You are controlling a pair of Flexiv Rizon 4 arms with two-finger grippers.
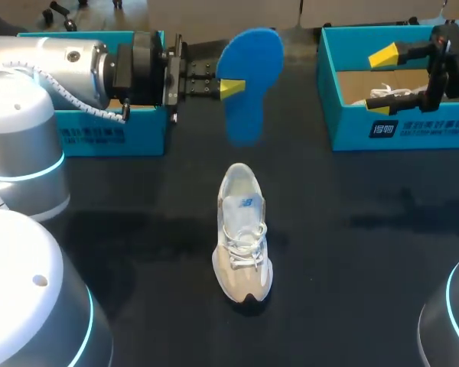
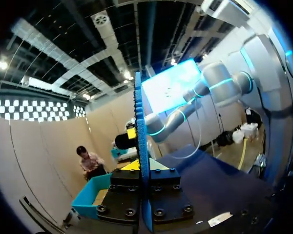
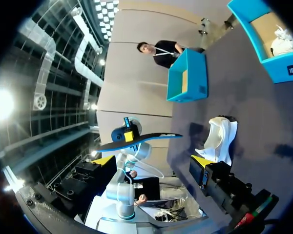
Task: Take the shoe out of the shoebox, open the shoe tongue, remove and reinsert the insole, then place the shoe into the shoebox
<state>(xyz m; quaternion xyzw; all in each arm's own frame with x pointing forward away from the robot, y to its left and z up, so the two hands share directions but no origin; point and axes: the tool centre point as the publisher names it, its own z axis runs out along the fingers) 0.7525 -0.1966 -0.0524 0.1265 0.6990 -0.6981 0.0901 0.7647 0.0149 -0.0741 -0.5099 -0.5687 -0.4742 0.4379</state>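
Note:
A white shoe (image 1: 243,233) stands upright on the dark table, toe toward the front edge, with its laces loose. High above the table behind it, my left gripper (image 1: 231,88) is shut on a blue insole (image 1: 249,76) that hangs on edge. In the left wrist view the insole (image 2: 140,141) shows edge-on, clamped between the fingers of the left gripper (image 2: 141,168). My right gripper (image 1: 382,82) hovers open and empty over the table in front of the right shoebox (image 1: 413,130). The right wrist view shows the right gripper (image 3: 151,161), the shoe (image 3: 219,139) and the insole (image 3: 142,139) ahead of it.
The right teal shoebox holds a second white shoe (image 1: 386,95). Another teal box (image 1: 111,134) stands at the back left, beyond my left arm. Both boxes line the far side of the table, and dark tabletop (image 1: 352,252) surrounds the shoe.

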